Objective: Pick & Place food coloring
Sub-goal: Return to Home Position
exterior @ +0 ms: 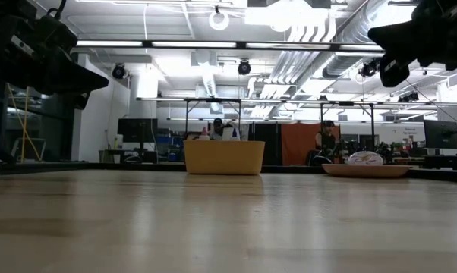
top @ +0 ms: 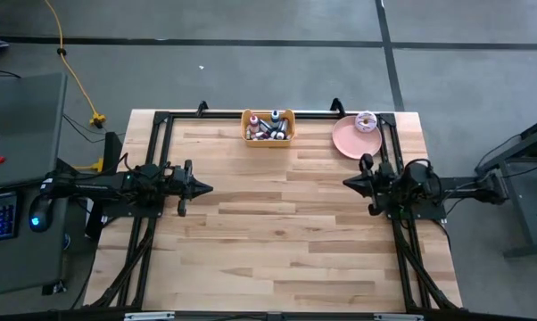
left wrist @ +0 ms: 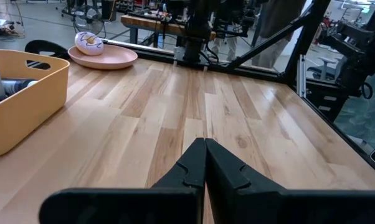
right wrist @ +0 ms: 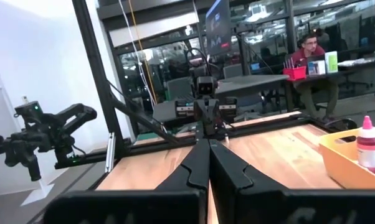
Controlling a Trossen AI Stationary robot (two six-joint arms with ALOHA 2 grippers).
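While the left gripper (top: 204,188) and right gripper (top: 347,182) hover over the bench (top: 277,250), both pinched together and empty, the food coloring (top: 270,127) sits in the yellow bin (top: 245,125) at twelve o'clock, roughly equidistant.

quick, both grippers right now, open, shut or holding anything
left gripper: closed, empty, over the table's left side
right gripper: closed, empty, over its right side

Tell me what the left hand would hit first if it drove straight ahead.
The right hand. The left hand points across bare table straight at it, both raised; the bin and plate sit off to the side. Whether their heights match is unclear.
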